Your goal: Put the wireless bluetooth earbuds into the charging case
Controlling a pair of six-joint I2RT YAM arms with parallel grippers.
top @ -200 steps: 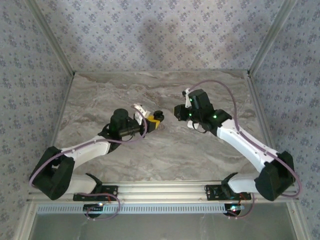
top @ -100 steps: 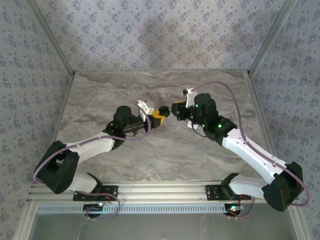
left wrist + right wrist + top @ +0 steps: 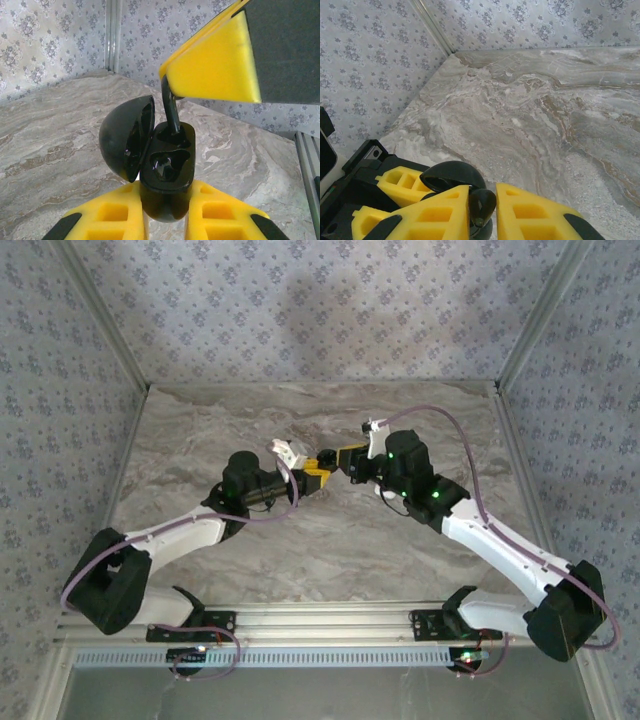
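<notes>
Case: black case (image 3: 167, 167), lid open, centre frame, base pinched in left gripper (image 3: 164, 200).
Earbud: black earbud (image 3: 171, 107) pinched by right gripper (image 3: 482, 194), tip in the upper socket.
Done: bud entering.
Left: seat it, release; lower socket looks empty; close lid.
</notes>
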